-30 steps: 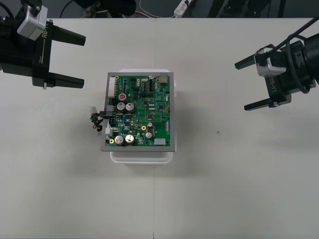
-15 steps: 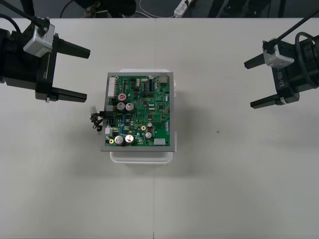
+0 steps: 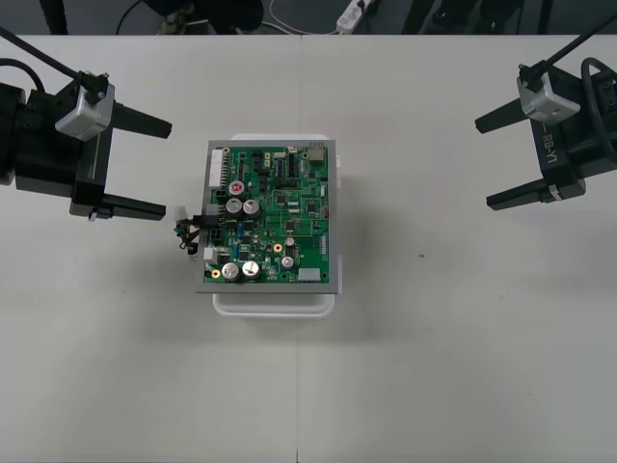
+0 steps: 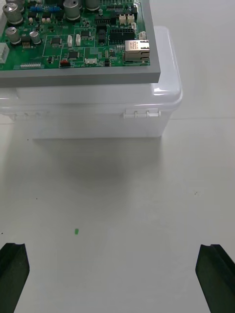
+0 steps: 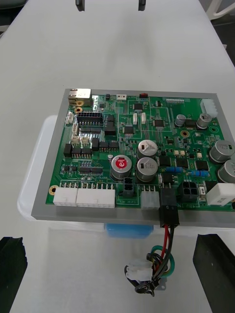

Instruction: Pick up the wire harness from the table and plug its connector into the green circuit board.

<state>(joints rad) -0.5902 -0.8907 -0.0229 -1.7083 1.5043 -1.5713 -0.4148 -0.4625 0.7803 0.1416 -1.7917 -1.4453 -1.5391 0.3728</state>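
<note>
Two wide-open: left end effector [image 3: 166, 166] drifted lower, right end effector [image 3: 482, 164] stayed roughly in place; plug [image 5: 168, 211] seated in circuit board [image 3: 280, 207], likely done.

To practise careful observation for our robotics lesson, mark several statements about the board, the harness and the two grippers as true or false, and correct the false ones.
1. The harness has its black plug seated in the edge of the green circuit board. True.
2. The left gripper is open, apart from the harness. True.
3. The right gripper is shut on the harness. False: it is open, holds nothing and is well away from the board.
4. The board rests on a black base. False: its base is white.
5. The wires lie across the board's top. False: they trail off its edge.
</note>
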